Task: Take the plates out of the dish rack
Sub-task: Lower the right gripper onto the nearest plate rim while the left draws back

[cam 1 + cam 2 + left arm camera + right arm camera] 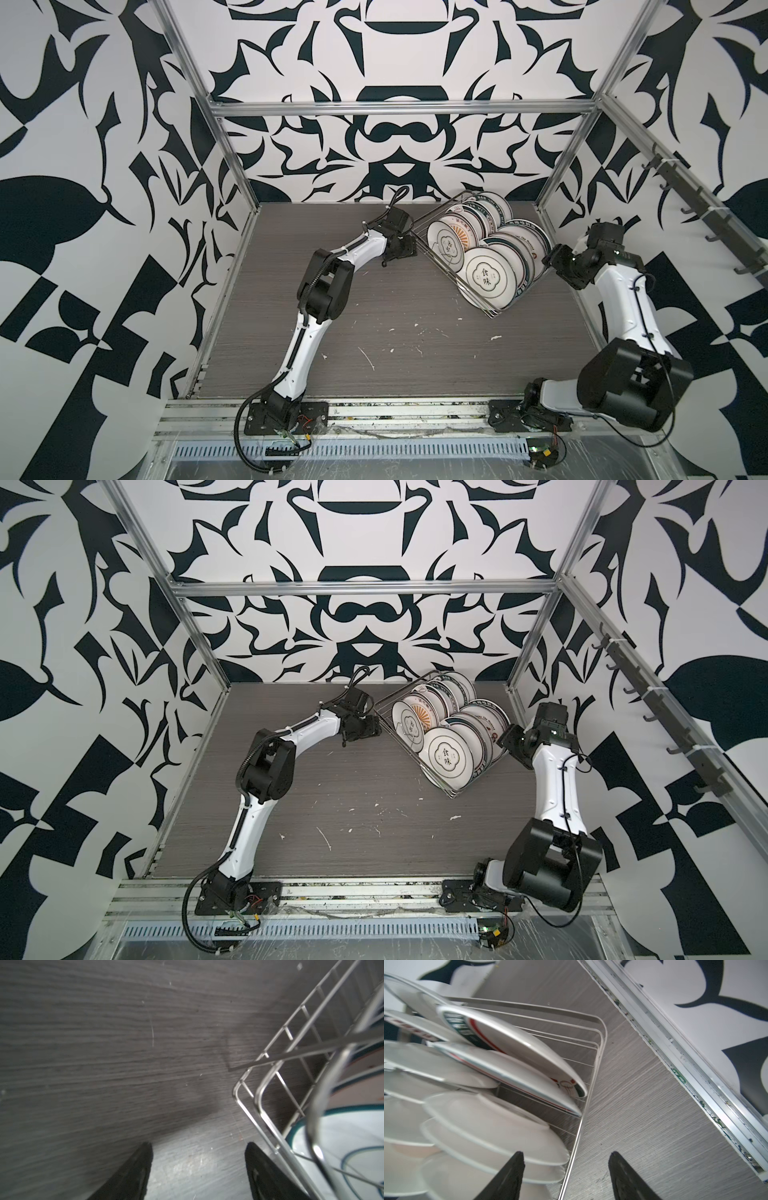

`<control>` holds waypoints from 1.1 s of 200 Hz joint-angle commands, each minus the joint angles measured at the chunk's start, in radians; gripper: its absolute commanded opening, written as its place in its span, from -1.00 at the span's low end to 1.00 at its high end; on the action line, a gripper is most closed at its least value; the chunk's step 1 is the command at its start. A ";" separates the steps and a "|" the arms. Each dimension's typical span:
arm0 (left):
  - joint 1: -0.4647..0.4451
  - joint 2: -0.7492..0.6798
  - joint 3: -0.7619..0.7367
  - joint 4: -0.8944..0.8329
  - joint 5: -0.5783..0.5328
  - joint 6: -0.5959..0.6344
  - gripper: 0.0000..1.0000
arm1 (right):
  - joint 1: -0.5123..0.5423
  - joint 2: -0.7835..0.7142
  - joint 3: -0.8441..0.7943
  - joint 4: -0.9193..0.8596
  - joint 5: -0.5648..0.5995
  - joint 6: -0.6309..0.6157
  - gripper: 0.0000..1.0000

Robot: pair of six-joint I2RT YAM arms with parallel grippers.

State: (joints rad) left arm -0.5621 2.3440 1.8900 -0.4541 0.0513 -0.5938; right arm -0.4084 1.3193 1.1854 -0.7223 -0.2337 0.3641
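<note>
Dish rack (492, 311) sits askew near the tabletop's (374, 311) far right corner, plates (489, 274) on edge inside; left claw (198, 1145) wide apart, empty, beside its corner; right claw (566, 1153) likewise spread, empty, at its right side.

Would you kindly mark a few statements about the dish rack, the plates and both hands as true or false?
1. The plates stand on edge in the dish rack. True.
2. The left hand grips a plate. False: it is open and empty, beside the rack's corner.
3. The right hand is open at the rack's side. True.
4. Several plates lie flat on the table. False: every visible plate is in the rack.
</note>
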 commanded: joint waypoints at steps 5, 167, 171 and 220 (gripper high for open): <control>0.022 -0.128 -0.122 0.006 -0.063 0.008 0.62 | 0.000 -0.095 -0.005 0.015 -0.097 -0.004 0.37; 0.093 -0.914 -0.836 -0.001 -0.154 -0.026 0.90 | 0.337 0.007 0.053 -0.023 0.005 -0.116 0.30; 0.094 -0.930 -0.844 -0.003 -0.160 -0.026 0.91 | 0.338 0.010 0.053 -0.021 0.004 -0.119 0.29; 0.093 -1.044 -0.873 -0.070 -0.251 -0.070 0.96 | 0.348 0.074 0.051 -0.007 -0.020 -0.142 0.21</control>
State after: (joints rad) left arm -0.4713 1.3380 1.0245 -0.4587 -0.1326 -0.6224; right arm -0.0727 1.3674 1.1980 -0.7403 -0.2543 0.2523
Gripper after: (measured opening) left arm 0.974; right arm 0.616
